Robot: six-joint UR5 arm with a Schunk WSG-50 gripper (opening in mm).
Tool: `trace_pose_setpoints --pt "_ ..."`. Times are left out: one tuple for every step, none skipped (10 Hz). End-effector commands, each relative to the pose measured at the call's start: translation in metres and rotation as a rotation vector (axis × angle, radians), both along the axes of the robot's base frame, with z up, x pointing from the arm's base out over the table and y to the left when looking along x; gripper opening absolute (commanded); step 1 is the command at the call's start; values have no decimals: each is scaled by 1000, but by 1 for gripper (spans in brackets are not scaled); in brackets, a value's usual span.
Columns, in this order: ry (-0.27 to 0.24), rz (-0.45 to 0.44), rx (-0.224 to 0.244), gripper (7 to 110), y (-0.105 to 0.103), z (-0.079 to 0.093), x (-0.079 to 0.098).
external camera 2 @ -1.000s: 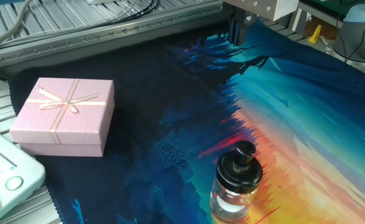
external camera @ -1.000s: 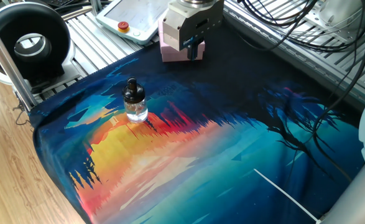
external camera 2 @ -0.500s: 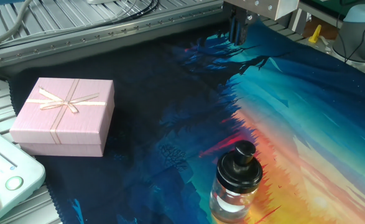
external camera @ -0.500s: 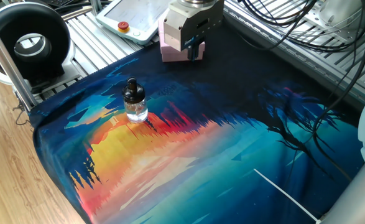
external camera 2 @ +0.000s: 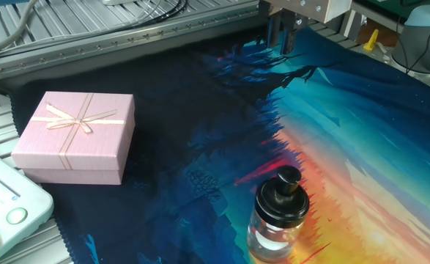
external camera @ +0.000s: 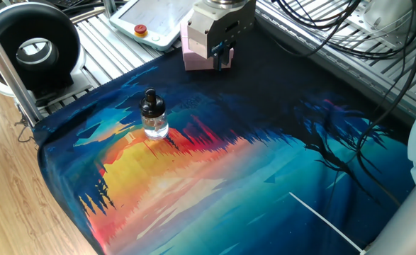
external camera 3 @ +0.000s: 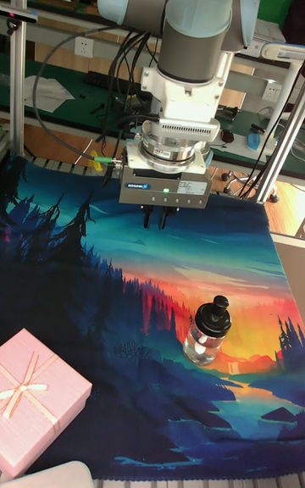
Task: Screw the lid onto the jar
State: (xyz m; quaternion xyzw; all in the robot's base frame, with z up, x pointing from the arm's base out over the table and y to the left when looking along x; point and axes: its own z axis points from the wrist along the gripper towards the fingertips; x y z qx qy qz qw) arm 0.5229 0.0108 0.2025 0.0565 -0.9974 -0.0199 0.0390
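Near the middle left of one fixed view, we see the jar [external camera: 155, 126] standing upright on the painted cloth [external camera: 264, 177], with the lid [external camera: 150, 103] already sitting on its neck. Over the last second the jar and lid have not shifted at all. What has changed is small: the gripper [external camera: 222, 54], up at the top centre of that frame, has opened slightly, and in the other fixed view its fingers [external camera 2: 282, 32] sit a touch further apart along the top edge. It hangs well apart from the jar and holds nothing; the fingers look close together, though we cannot tell for certain how wide the gap is. The pink gift box [external camera 2: 75, 136] lies untouched at the left of the other fixed view. We judge the lid is on and the arm is standing clear, so the task looks finished or nearly so; how tight the thread is we cannot see.
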Motion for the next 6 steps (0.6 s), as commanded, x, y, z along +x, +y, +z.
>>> trace_pose_setpoints --pt "-5 -6 19 22 4 2 1" --pt "-5 -3 28 22 7 2 1" --pt "0 -4 43 22 10 2 0" --pt "2 -10 41 22 10 2 0" --pt "1 -7 45 22 10 2 0" --pt "1 -7 42 22 10 2 0"
